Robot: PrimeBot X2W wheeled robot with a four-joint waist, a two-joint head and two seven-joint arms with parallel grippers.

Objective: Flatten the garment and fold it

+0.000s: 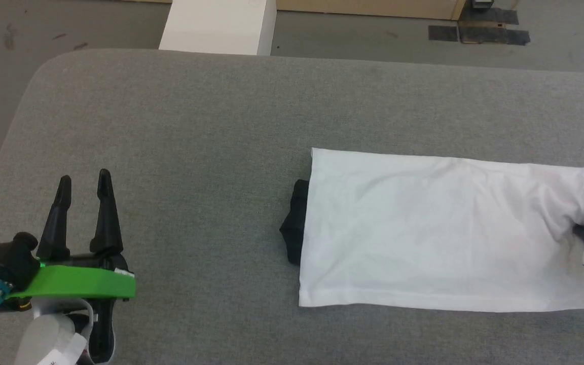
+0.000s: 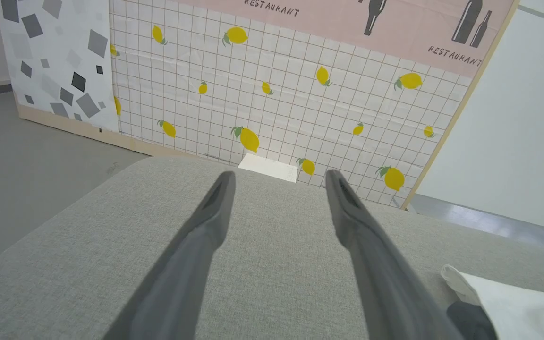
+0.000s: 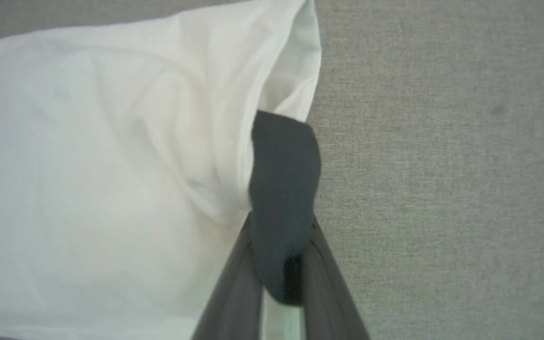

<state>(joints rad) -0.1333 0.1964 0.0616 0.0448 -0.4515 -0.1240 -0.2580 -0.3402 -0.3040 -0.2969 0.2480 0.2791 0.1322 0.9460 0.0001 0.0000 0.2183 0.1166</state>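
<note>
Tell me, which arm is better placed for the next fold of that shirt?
Right, probably. The right gripper grips the shirt by black cloth at its right end, ready to pull. The left gripper is open above the table, well apart from it.

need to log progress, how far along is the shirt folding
Done: the garment lies flat on the table as a narrow white rectangle, black fabric peeking out at both ends. In hand: the right gripper is shut on the black fabric at one end; the left gripper hovers open, away from it. Left: likely folding the strip end over end.
</note>
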